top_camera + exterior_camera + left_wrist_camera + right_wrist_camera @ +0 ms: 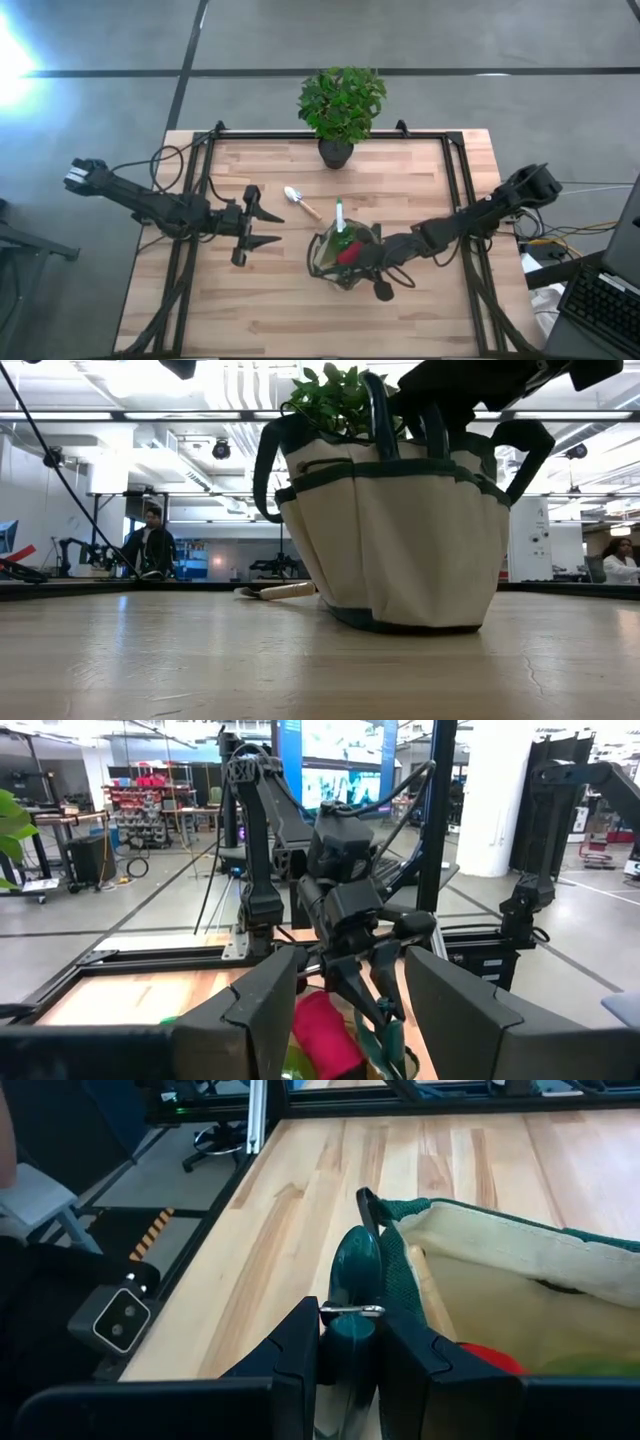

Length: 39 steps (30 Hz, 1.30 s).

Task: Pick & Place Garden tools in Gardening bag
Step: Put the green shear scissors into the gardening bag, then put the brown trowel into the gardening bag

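Inside the gardening bag (330,258), half-hidden red glove (347,252).

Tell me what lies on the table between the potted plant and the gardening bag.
In the high view, a wooden-handled trowel lies between the potted plant and the gardening bag, left of the straight line; otherwise bare wood.

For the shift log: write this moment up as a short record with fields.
bag: tan bag with green trim, upright on the table
in the bag: red glove, green spray bottle
right gripper: right gripper at the bag's rim, fingers shut on the green pruners
left gripper: left gripper beside the bag, fingers open, empty
still out: trowel lying on the table between the bag and the potted plant
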Available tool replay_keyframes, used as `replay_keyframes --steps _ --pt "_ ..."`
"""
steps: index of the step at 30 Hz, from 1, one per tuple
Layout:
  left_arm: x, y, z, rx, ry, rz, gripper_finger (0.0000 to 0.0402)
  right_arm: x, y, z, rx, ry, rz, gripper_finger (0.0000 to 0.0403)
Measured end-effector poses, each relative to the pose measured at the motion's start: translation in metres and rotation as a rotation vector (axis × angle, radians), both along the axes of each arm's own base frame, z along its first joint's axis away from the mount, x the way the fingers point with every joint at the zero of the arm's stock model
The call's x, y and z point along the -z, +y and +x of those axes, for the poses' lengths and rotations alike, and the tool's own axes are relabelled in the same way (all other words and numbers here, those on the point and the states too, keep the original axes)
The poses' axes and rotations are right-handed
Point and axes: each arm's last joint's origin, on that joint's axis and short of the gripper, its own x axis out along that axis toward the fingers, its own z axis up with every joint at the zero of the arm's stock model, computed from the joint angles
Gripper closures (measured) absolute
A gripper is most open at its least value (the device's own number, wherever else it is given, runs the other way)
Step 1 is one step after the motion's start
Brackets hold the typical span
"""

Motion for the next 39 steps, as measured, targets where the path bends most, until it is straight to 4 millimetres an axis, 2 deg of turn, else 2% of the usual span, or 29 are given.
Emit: replay_keyframes --steps 8,16,23,30,39 --pt "0.0 0.0 0.0 0.0 0.001 0.0 0.0209 -0.002 -0.002 -0.004 0.007 0.028 -0.006 0.0339" --pt "0.0 0.0 0.0 0.0 0.001 0.0 0.0209 -0.003 -0.003 -0.007 0.043 0.061 0.051 0.0222" --pt "0.0 0.0 0.0 0.0 0.001 0.0 0.0209 -0.015 -0.005 -0.011 0.046 0.028 0.092 0.0168" --pt "0.003 0.0 0.001 -0.001 0.021 0.02 0.0209 -0.044 -0.01 -0.025 0.042 -0.065 0.135 0.0159" --pt "0.01 0.001 0.003 -0.043 0.096 0.001 0.0209 -0.078 -0.028 -0.069 0.077 -0.025 0.186 0.0191"
